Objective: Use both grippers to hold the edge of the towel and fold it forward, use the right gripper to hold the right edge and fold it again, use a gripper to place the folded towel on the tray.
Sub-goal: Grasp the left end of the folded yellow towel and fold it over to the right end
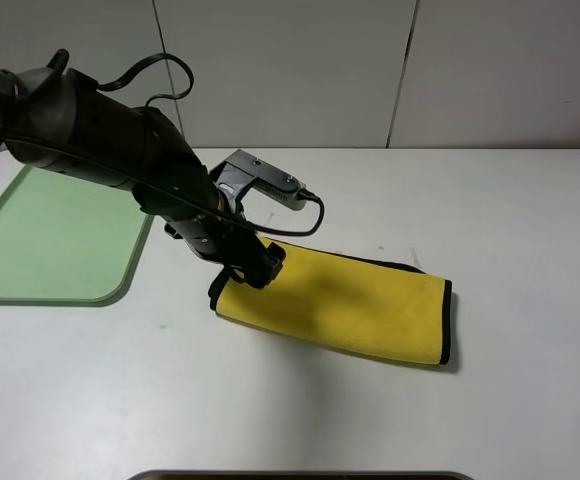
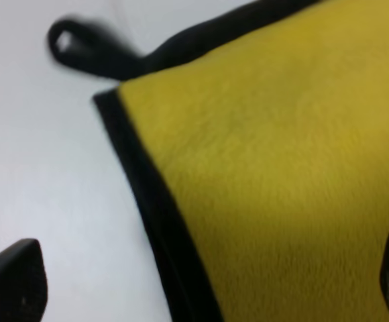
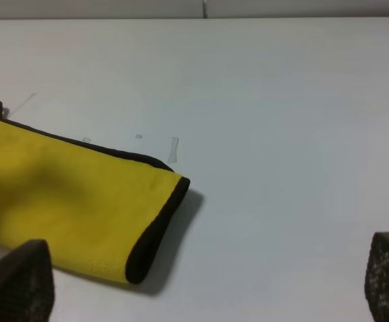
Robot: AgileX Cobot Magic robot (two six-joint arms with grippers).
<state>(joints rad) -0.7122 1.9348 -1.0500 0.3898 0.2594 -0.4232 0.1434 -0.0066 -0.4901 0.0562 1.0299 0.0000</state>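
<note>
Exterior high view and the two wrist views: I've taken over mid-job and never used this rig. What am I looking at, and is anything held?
This is a robot with two arms, each ending in a two-fingered claw. The high view looks down on the white table from a camera off the arms. The other two pictures come from a camera on each wrist, looking out between that claw's fingers.

On the table lie a yellow towel, folded into a long strip, and a pale-green tray at the left of the high view.

The left claw is low over the towel's left end, open, near the corner loop. I cannot tell whether it touches. The right claw is outside the high view. Its own camera shows it open, back from the towel's right end. Nothing is held.
</note>
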